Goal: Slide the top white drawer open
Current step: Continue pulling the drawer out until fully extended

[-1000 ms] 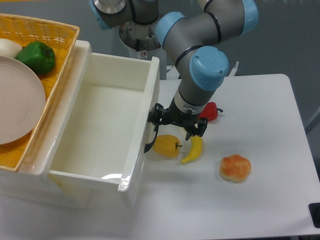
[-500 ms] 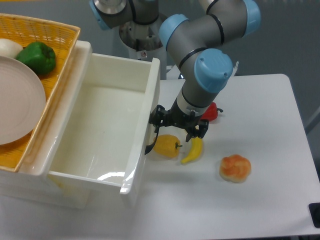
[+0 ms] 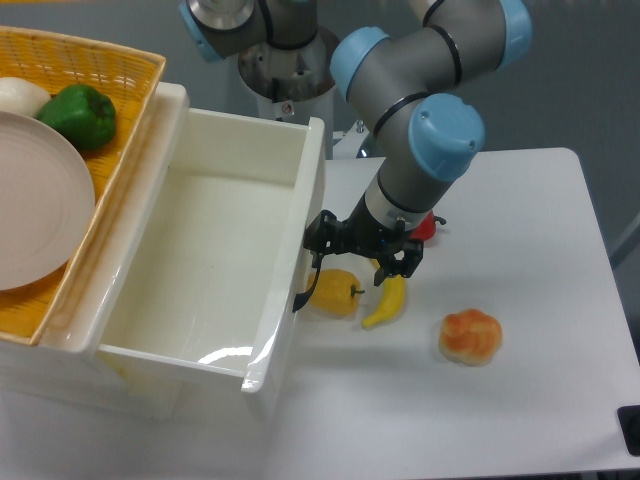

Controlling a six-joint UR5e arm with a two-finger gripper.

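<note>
Standing out from its cabinet (image 3: 60, 385), the top white drawer (image 3: 215, 255) fills the left-centre of the scene, a deep glossy white box pulled well out toward four o'clock, its smooth inside bare and catching a bright glare near the front bottom corner. Its front panel runs from about twelve o'clock down to six o'clock along the right side, and the black curved handle (image 3: 305, 292) shows on that outer face, just beside a yellow pepper (image 3: 334, 293). The gripper (image 3: 363, 247) hangs at the end of the grey arm with blue caps (image 3: 420, 140), right against the drawer's front at its three o'clock side; one dark finger sits by the handle and the other points down over the banana (image 3: 386, 302), so the fingers stand spread, though whether the near one actually hooks the handle I cannot tell. At nine o'clock from the drawer a yellow wicker basket (image 3: 120, 130) rests on top of the cabinet, holding a pale plate (image 3: 35, 215), a green pepper (image 3: 80, 115) and a white round thing (image 3: 18, 95). On the white table (image 3: 520, 400), a red pepper (image 3: 425, 225) peeks out behind the wrist, and an orange bun-like fruit (image 3: 470, 336) lies at four o'clock from the gripper, well apart from the drawer.
</note>
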